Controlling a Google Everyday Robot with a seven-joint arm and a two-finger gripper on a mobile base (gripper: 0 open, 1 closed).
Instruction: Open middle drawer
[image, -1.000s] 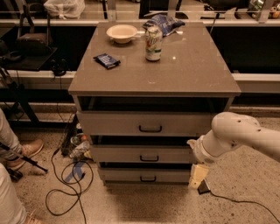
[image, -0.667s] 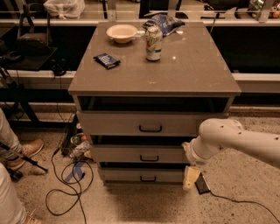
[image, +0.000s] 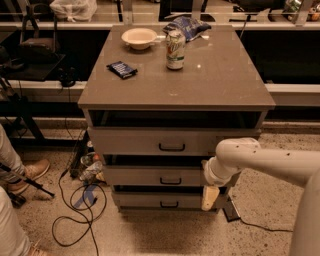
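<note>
The cabinet has three grey-beige drawers stacked under its top. The middle drawer is shut, with a small black loop handle at its centre. The top drawer and the bottom drawer are shut too. My gripper hangs down from the white arm in front of the right end of the middle and bottom drawer fronts. It is to the right of the handle and a little lower, and holds nothing that I can see.
On the cabinet top stand a bowl, a can, a chip bag and a dark snack bar. A person's shoe and cables lie on the floor at left.
My arm has swung left. The gripper has moved from beside the cabinet's right edge to in front of the right end of the lower drawer fronts.
</note>
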